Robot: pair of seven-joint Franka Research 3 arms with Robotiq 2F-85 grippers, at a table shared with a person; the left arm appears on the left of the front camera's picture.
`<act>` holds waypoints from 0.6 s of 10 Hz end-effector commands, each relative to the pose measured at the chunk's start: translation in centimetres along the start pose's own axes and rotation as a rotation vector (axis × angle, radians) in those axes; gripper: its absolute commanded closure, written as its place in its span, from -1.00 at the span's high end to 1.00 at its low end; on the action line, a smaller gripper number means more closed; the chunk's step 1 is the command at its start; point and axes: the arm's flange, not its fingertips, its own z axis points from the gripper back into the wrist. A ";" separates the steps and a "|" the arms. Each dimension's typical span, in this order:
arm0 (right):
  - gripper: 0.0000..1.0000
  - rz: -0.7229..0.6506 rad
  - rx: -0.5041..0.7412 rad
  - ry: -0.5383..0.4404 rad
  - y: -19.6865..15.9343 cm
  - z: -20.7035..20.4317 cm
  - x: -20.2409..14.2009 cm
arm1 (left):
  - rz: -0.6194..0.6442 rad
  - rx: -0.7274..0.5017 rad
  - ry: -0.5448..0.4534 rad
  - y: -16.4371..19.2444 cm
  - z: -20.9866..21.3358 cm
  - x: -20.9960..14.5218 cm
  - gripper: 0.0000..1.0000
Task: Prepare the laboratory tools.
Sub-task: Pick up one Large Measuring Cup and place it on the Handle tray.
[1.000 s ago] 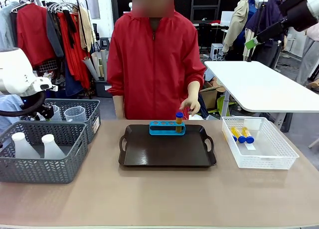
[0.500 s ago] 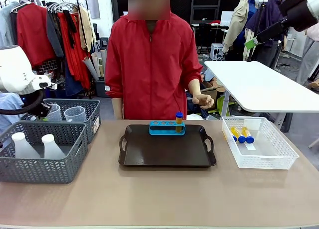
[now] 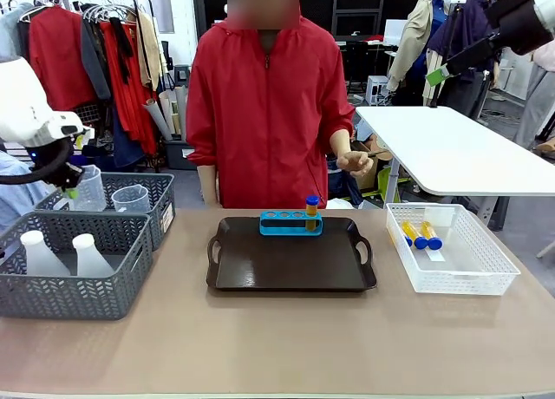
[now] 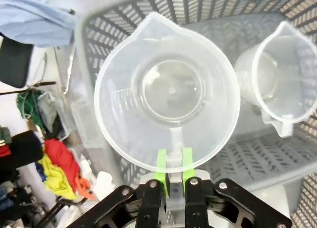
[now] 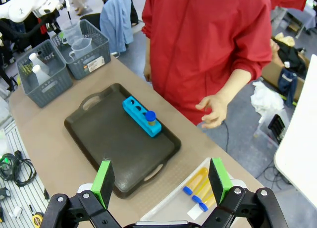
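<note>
Clamping just the thin handle of the clear plastic measuring beaker [image 4: 168, 89], the left gripper [image 4: 172, 164] may let it twist loose into the grey slotted basket [image 4: 223, 12] beyond its fingertips.

Bright, even indoor light, soft shadows.
Faint shadows hug the dark tray [image 3: 290, 264] on the worktop [image 3: 277, 347]. In the left wrist view the clear beaker [image 4: 168, 89] is crisp, the grey basket [image 4: 247, 158] behind it smeared; wrist views bend at their edges.
</note>
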 end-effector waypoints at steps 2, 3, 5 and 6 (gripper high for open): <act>1.00 -0.001 0.010 -0.010 0.0 0.1 0.1 | -0.085 -0.065 0.010 -1.1 8.6 0.6 -1.00; 1.00 -0.001 0.010 -0.010 0.0 0.1 0.1 | -0.111 -0.042 0.009 -1.7 11.9 0.9 -1.00; 1.00 -0.001 0.010 -0.010 0.0 0.1 0.1 | -0.221 -0.062 -0.022 -3.1 18.3 1.3 -1.00; 1.00 -0.001 0.010 -0.010 0.0 0.1 0.1 | -0.282 -0.063 -0.039 -3.9 21.3 1.3 -1.00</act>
